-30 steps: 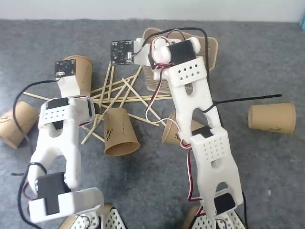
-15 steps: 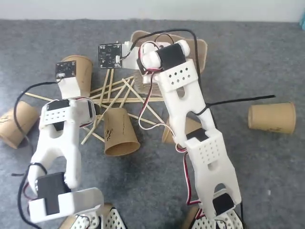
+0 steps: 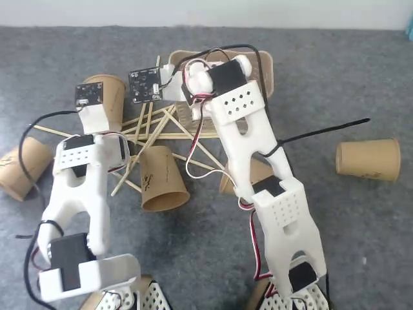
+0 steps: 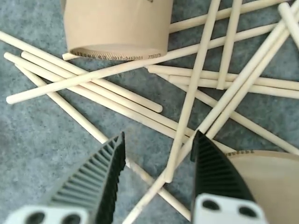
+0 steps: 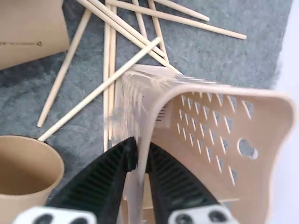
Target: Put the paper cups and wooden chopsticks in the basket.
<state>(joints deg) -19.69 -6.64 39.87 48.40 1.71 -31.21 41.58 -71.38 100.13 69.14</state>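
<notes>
Far-left cup (image 3: 22, 169) lies on its side on the tabletop (image 3: 361, 245). My left pincer (image 4: 159, 140) is open, low over the scattered chopsticks (image 4: 140, 64), one stick running between the jaws. A second cup (image 4: 117, 23) sits just past them. The middle cup (image 3: 161, 181) lies tipped beside the pile. My right pincer (image 5: 141, 145) is clamped on the basket (image 5: 210, 121) wall, at the pile's far edge. A lone cup (image 3: 368, 158) lies well off right.

Step, I judge: positioning the basket; loading not begun. Next: set it level, then close left on a stick.

Small print rings the second cup's edge; dark mark on the middle cup.
</notes>
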